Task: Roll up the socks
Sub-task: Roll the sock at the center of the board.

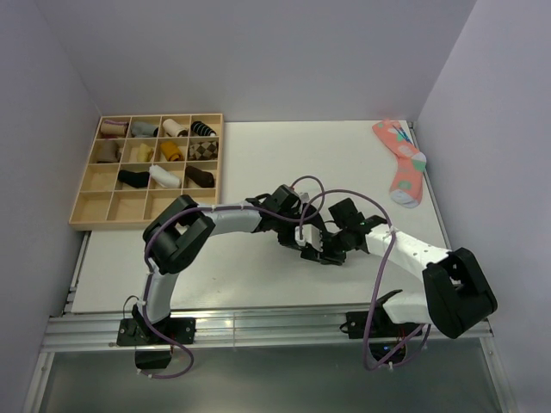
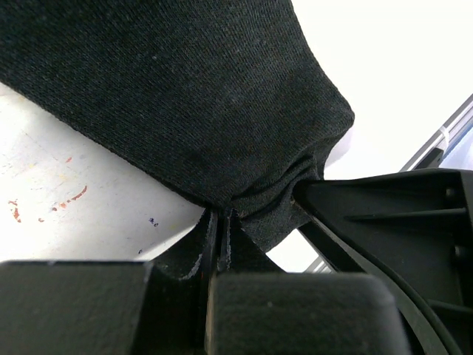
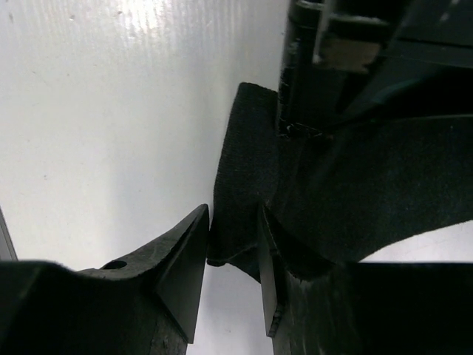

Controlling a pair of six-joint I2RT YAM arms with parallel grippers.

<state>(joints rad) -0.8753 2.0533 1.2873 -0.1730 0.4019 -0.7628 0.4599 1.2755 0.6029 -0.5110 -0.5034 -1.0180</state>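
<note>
Slippage is the main risk: the left tool point(image 2: 222, 222) is clamped on only a bunched corner of the black sock point(image 2: 185, 96), so a pull could drag it free. The right tool point(image 3: 233, 229) straddles a folded edge; whether it pinches yet, I cannot tell. The sock lies on the table point(image 3: 111, 111) between both tools, its length running away from the left tool; overhead, the arms hide its heading.

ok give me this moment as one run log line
left gripper: shut on black sock | right gripper: jaws around sock edge, grip unclear
</note>
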